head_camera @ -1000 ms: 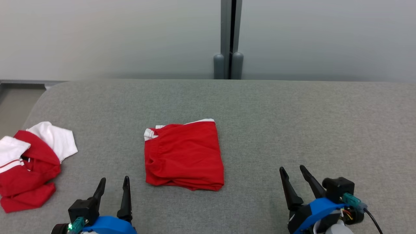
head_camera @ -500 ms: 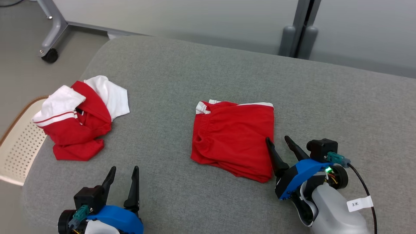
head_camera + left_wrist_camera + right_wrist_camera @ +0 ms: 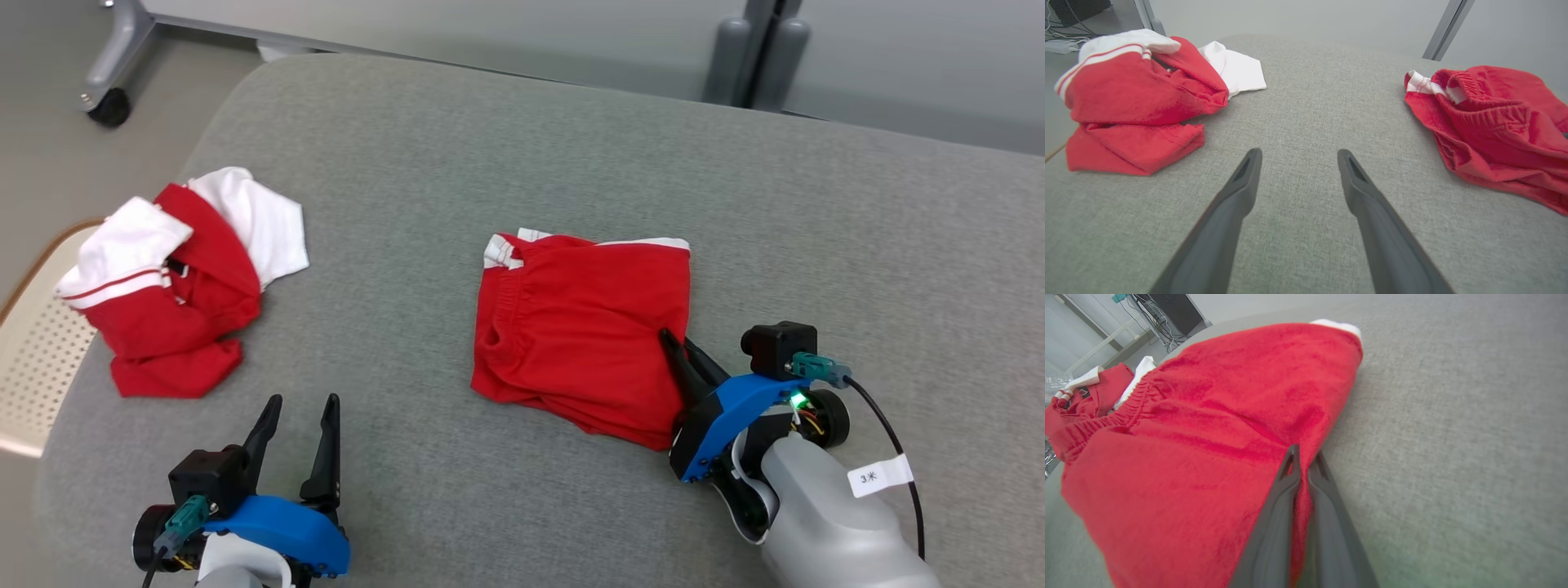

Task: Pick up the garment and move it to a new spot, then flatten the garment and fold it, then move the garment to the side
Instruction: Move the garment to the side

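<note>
Surface: table (image 3: 506, 122) with a grey woven cover and a rounded corner at far left. Pale wall panels run behind it, split by a grey post (image 3: 755, 49). The floor (image 3: 49, 163) is bare grey off the left edge, with a black caster (image 3: 106, 106) on a grey frame leg there. A perforated chair seat (image 3: 33, 367) with a wooden rim sits low, just past the table's left edge.

Other items: a crumpled red-and-white garment (image 3: 163, 286) lies near the left edge, well apart from the task piece. Nothing lies on the cover between the two. A white label (image 3: 878, 475) and a black cable (image 3: 886, 425) hang off the right forearm.

Task item: folded red shorts (image 3: 580, 327) lie mid-table as a rough rectangle. The waistband faces left, and white trim shows along the far edge and far-left corner.

The right gripper (image 3: 676, 339) is at the shorts' right edge, toward the near corner. In the right wrist view its fingers (image 3: 1274, 522) are nearly pressed together, pinching a ridge of red cloth between them. The rest of the shorts lies flat on the cover.

The left gripper (image 3: 302, 400) is near the front edge, between the two garments and touching neither. Its fingers (image 3: 1229, 204) are spread with nothing between them, and bare cover lies below the tips. From the left wrist view the shorts are off to the right and the crumpled garment off to the left.
</note>
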Controlling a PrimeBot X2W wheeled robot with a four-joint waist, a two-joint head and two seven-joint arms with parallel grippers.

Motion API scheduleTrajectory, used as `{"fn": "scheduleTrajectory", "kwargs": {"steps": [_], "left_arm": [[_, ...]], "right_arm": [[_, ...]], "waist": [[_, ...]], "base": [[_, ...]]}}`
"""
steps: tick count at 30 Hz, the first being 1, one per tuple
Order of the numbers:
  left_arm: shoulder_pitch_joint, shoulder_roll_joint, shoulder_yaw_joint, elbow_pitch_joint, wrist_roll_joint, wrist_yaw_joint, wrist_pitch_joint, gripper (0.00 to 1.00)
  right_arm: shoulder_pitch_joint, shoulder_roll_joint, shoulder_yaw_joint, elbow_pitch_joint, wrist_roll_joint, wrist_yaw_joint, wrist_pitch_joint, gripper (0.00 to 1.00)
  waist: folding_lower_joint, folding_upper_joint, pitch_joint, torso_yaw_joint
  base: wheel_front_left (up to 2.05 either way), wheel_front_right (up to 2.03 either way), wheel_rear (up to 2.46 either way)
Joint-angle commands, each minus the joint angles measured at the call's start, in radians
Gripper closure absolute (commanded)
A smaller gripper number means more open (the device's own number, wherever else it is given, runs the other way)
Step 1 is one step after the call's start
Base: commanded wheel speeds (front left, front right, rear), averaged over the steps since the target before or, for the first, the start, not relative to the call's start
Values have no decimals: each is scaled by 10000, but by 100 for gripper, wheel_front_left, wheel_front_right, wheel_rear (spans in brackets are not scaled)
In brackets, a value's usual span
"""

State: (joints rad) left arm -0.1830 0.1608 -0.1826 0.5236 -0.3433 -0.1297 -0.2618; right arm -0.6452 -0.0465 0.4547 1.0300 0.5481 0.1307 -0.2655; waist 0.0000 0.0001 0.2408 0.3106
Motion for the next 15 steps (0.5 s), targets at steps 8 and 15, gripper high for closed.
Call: {"fn": "scheduleTrajectory", "kwargs": {"steps": [8,15], "left_arm": [[303,161,-1,-394,188,-17,-45,0],[481,280,33,-863,386,-18,-45,0]], "right_arm": [[893,-74,-509,-953,-181,-1,10,100],[1711,-75,-360,-1956,-300,-3,10,100]], "waist": [[0,-1,-607,-2000],[0,-1,-589,-4560]], "base": [[0,0,0],[0,0,0]]}}
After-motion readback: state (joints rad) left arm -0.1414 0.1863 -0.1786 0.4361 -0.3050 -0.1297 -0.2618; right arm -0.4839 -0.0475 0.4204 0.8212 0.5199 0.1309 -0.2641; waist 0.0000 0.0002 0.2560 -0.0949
